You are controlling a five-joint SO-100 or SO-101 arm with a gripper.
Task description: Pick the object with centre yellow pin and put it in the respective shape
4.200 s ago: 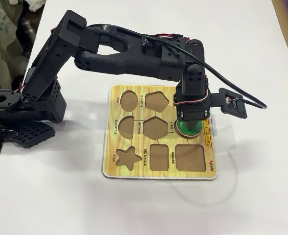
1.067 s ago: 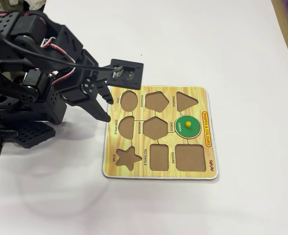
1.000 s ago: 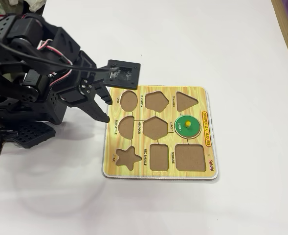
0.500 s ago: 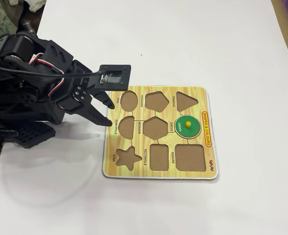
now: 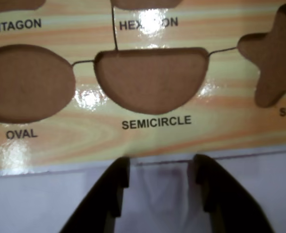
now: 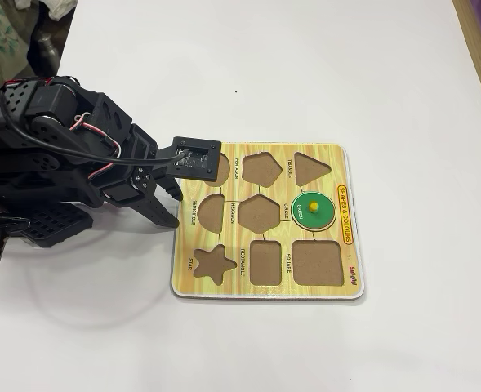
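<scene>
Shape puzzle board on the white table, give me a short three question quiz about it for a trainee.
1. True or false: the green circle piece with the yellow pin already sits in a recess of the puzzle board.
2. In the wrist view, which labelled recess lies straight ahead of the fingers? A) oval B) semicircle C) star
3. Fill in: the gripper is holding ____.

Key: 1 true; 2 B; 3 nothing, its fingers are apart with only table between them.
</scene>
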